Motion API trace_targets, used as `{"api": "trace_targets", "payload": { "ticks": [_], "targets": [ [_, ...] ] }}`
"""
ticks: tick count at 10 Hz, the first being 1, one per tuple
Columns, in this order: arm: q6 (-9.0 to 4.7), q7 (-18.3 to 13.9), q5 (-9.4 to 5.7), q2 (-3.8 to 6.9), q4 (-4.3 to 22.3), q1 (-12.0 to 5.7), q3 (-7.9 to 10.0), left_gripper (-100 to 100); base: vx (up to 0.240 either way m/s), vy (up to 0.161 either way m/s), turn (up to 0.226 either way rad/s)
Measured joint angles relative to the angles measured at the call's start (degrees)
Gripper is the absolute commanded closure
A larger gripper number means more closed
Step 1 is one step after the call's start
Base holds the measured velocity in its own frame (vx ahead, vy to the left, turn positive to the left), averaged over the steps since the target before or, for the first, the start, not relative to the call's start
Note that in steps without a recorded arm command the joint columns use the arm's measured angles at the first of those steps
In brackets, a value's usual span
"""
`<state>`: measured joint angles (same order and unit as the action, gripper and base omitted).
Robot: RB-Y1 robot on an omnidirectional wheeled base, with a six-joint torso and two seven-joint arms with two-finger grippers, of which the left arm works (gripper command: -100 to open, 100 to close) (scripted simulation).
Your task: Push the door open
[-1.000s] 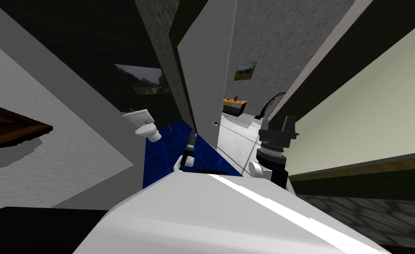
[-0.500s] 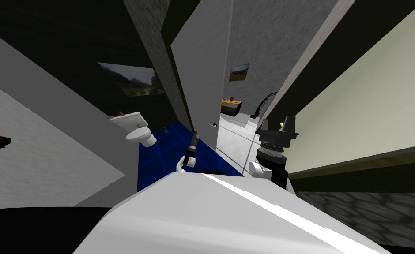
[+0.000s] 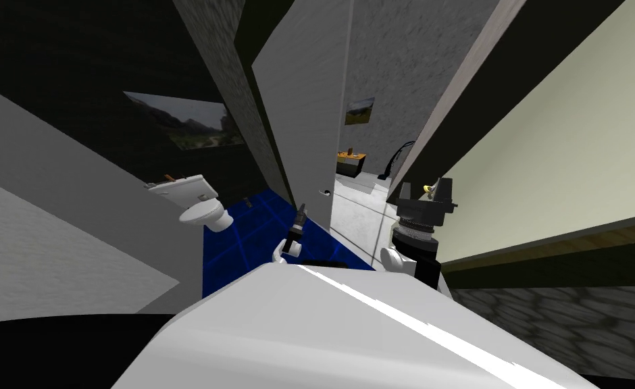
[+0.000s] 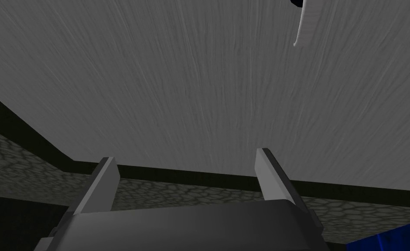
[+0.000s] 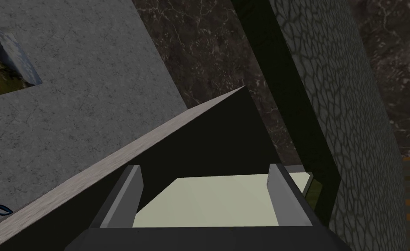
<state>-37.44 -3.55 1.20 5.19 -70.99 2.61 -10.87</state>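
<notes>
A home, a bathroom, white toilet (image 3: 201, 215), blue tiled floor (image 3: 245, 226), landscape picture (image 3: 184, 121) on the dark wall, grey door (image 3: 306, 101) ajar

Grey door (image 3: 306, 101) stood ajar, small handle (image 3: 324, 193) low on its face, and the left gripper (image 3: 301, 215) pointed at the door just below that handle; contact could not be told. Left of the door lay a blue tiled floor (image 3: 248, 226) with a white toilet (image 3: 198, 209) and a landscape picture (image 3: 184, 121) on the dark wall, while past the door's edge an orange table (image 3: 351, 162) sat under a small picture (image 3: 359, 111). The right gripper (image 3: 431, 192) hung raised beside a pale cream panel (image 3: 566, 155).
</notes>
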Motion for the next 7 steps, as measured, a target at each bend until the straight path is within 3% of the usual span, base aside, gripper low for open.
{"api": "trace_targets", "payload": {
  "ticks": [3,5,7],
  "targets": [
    [-1.01,-0.55,-0.30,0.12,4.74,-2.02,-1.22,-100,0.068,0.074,-0.095],
    [-1.16,-0.63,-0.36,0.03,6.40,-2.62,-1.72,-100,0.034,0.049,-0.060],
    [-2.20,-0.64,-0.46,-0.21,9.24,-3.66,-2.03,-100,0.043,0.041,-0.103]
  ]
}}
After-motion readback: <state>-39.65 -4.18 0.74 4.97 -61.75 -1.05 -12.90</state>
